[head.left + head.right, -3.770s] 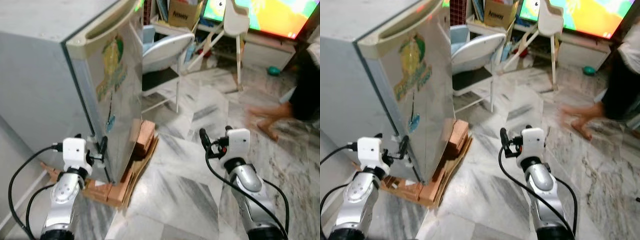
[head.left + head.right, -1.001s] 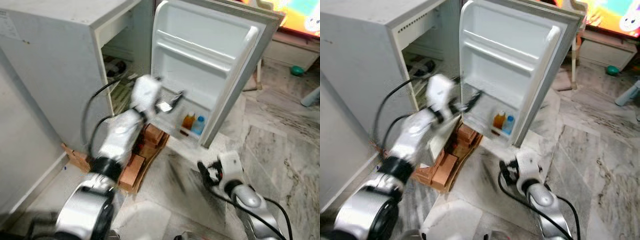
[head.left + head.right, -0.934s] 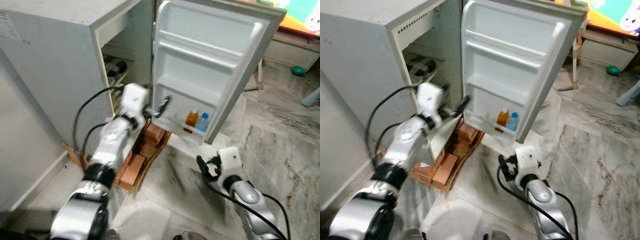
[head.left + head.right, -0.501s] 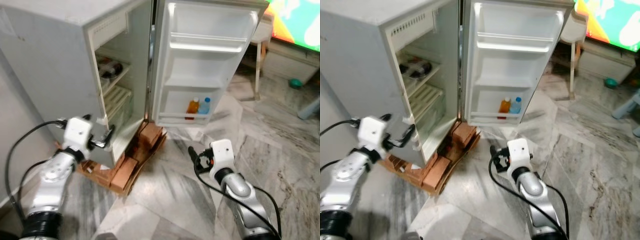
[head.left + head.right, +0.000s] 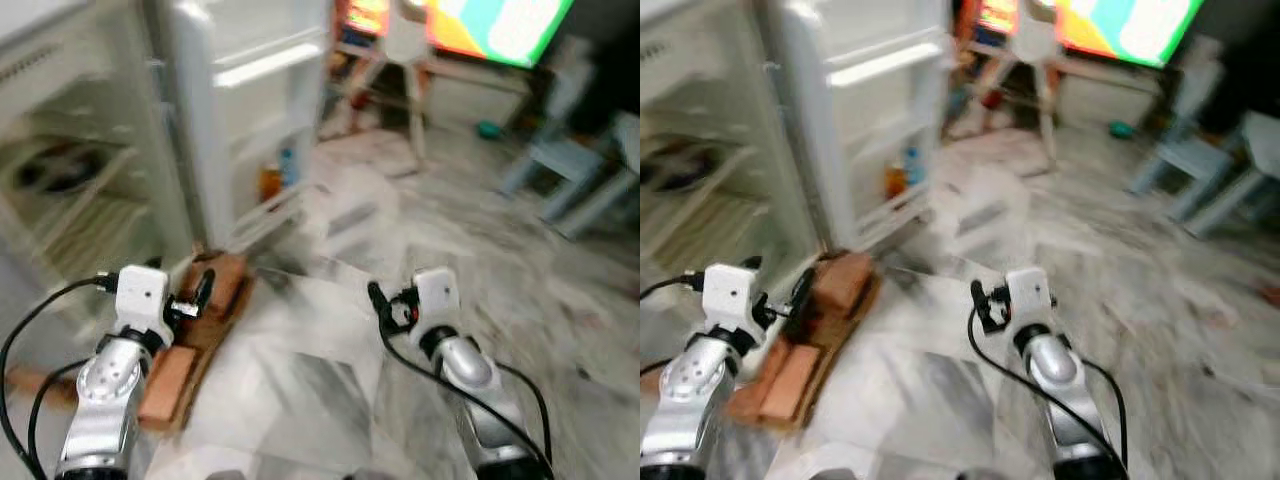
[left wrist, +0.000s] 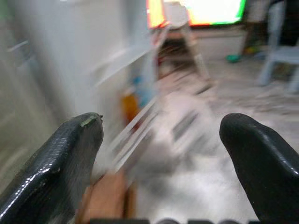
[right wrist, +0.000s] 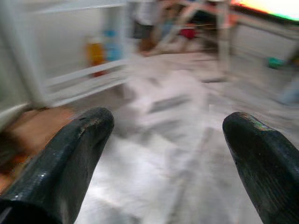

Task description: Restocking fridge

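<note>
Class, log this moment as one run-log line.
fridge door: open | bottles: in door shelf | left gripper: open, empty | right gripper: open, empty | view: blurred

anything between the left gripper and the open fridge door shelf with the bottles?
Nothing visible blocks it. The left gripper, fingers apart and empty, hangs above the bricks under the fridge. The door shelf with the bottles lies ahead across bare marble floor. The frame is blurred.

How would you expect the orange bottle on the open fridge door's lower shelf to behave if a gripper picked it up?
The orange bottle looks small and full, so probably light but firm. Standing upright beside the blue bottle, it may tip if nudged. The blur hides its surface, so slipperiness is uncertain.
</note>
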`<state>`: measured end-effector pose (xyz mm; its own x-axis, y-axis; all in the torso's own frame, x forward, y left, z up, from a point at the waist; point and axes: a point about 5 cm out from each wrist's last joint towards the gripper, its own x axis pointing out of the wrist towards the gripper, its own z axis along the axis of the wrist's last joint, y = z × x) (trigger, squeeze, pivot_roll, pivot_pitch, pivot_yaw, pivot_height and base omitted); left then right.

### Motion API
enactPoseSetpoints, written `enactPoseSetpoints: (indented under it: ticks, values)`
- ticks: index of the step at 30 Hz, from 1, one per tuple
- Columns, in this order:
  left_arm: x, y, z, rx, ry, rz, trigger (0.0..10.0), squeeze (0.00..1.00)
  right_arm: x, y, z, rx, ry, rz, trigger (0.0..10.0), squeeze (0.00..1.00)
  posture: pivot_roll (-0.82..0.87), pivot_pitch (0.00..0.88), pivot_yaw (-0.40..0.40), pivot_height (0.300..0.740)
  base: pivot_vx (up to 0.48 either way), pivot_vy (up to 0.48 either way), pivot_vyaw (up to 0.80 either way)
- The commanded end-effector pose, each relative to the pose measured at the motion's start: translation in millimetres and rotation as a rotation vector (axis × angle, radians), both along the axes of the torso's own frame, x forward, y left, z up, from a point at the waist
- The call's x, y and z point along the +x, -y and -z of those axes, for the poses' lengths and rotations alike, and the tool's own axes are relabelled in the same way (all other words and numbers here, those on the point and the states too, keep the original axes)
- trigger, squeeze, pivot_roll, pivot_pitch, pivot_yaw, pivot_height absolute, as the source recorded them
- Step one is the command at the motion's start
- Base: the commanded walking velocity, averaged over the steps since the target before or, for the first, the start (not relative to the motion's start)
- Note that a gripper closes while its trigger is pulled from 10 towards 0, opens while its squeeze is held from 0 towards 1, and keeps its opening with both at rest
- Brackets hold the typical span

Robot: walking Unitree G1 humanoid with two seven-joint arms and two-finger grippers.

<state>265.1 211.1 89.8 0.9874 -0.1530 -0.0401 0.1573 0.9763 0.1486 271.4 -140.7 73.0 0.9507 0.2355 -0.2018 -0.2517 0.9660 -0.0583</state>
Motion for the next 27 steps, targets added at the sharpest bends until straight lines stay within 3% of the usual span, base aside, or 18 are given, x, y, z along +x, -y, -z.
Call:
enactPoseSetpoints:
  ticks: [1, 27]
  values:
    - [4.2, 8.5, 2.1, -0.010, -0.013, 0.016, 10.0, 0.00, 3.0, 13.7, -0.8, -0.025, 0.008, 0.044, 10.0, 0.00, 0.03, 0.000, -0.078, 0.740, 0.454, 0.000, -0.80]
    - [13.1, 14.5, -4.6, 0.010, 0.018, 0.051, 10.0, 0.00, 11.8, 14.2, -22.7, -0.014, 0.152, 0.067, 10.0, 0.00, 0.02, 0.000, -0.066, 0.740, 0.472, 0.000, -0.80]
